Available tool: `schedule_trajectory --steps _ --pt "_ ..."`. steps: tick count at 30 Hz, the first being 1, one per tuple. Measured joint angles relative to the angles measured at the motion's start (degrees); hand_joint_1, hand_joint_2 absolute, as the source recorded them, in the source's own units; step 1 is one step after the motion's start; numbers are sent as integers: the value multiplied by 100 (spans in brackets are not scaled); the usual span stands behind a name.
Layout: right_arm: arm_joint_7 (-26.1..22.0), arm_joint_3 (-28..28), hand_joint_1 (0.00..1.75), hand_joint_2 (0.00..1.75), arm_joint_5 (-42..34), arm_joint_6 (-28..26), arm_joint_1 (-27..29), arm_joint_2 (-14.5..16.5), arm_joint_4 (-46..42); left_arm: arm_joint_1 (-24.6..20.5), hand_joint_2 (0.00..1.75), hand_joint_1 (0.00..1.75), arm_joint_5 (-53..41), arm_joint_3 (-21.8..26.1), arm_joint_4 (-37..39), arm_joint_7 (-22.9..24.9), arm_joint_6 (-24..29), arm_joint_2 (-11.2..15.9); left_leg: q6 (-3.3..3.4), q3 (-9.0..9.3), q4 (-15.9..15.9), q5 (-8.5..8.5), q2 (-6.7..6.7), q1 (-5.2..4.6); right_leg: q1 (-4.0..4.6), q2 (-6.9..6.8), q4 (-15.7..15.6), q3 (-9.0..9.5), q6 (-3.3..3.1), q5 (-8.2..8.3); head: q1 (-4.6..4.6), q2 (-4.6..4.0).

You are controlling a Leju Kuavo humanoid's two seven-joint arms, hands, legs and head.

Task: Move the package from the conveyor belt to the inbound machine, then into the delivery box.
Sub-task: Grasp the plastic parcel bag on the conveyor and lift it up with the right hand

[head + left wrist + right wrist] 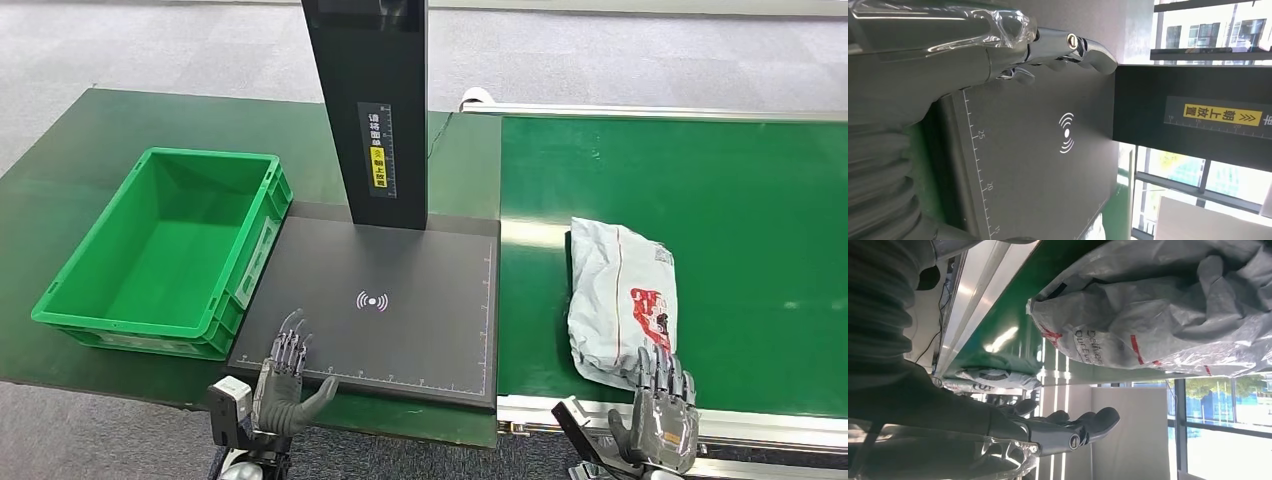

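A grey plastic package [620,295] with red print lies on the green conveyor belt [720,210], near its front left corner; up close it shows as the crumpled package [1158,315]. My right hand [660,415] is open at the belt's front edge, its fingertips just at the package's near end, holding nothing. The right hand [1058,430] has straight fingers. My left hand [285,375] is open over the front left corner of the black inbound machine pad [400,310]. The green delivery box [170,250] stands empty to the left of the pad.
The machine's black upright column [375,100] rises from the back of the pad. A metal rail [770,425] runs along the belt's front edge. Grey carpet lies beyond the green table [80,150].
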Motion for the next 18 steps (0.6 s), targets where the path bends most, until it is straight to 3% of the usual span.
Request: schedule_trajectory --steps 9,18 --pt "-311 -79 0 175 -3 0 -243 216 40 -56 175 0 74 -128 74 0 44 10 0 1 0 1 2 0 0 1 0 0 0 0 -1 0" --pt "-522 -21 0 175 -142 0 -912 239 703 -105 175 0 96 -180 127 0 72 11 0 2 0 3 2 0 0 1 1 1 0 1 0 0"
